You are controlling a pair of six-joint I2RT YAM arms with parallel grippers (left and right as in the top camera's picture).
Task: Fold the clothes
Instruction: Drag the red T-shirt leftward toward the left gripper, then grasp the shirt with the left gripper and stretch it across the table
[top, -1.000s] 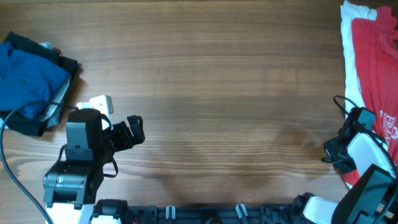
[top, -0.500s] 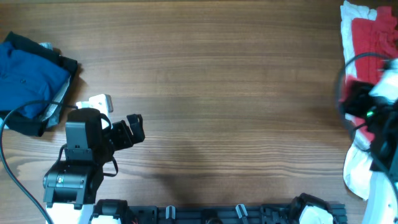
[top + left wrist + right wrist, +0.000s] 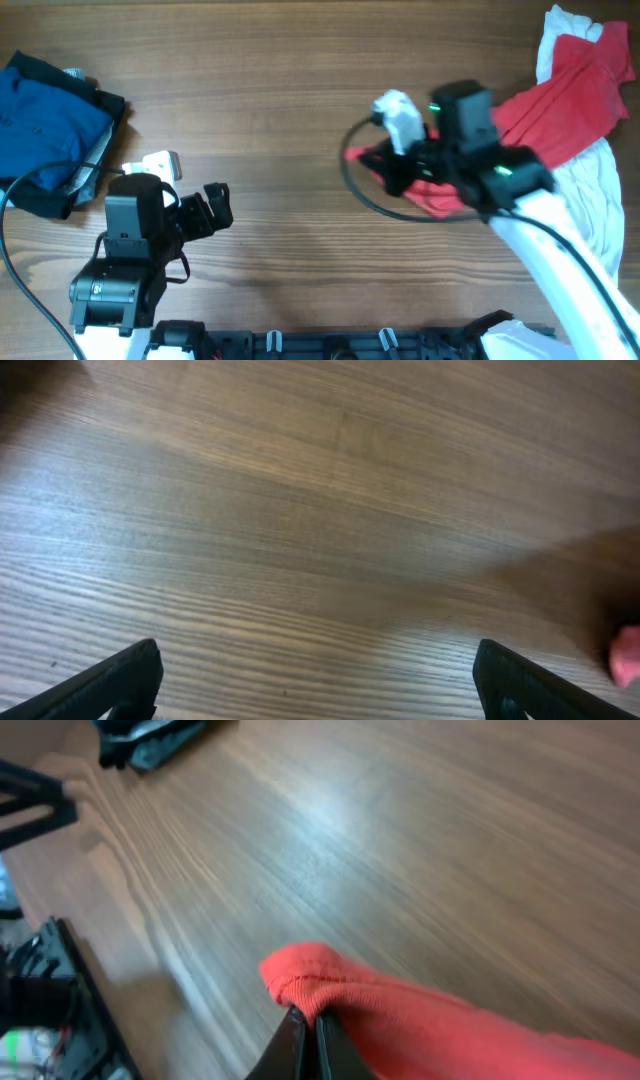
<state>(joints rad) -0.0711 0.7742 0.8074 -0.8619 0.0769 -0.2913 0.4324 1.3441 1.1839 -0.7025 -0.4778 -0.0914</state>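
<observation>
A red shirt (image 3: 560, 110) stretches from the right edge toward the table's middle, over a white garment (image 3: 590, 190). My right gripper (image 3: 392, 170) is shut on the red shirt's edge (image 3: 330, 982) and holds it above the wood near the centre. In the right wrist view the jaws (image 3: 305, 1038) pinch the red hem. My left gripper (image 3: 215, 208) is open and empty at the lower left, over bare wood; its two fingertips (image 3: 320, 675) stand wide apart in the left wrist view.
A folded pile of blue and dark clothes (image 3: 50, 130) lies at the far left edge; it also shows in the right wrist view (image 3: 150, 740). A black cable (image 3: 365, 195) loops by the right arm. The small white piece by the left arm is part of the gripper.
My right gripper has swung from the right edge to the table's middle, dragging the red shirt leftward with it. The left arm has not moved.
</observation>
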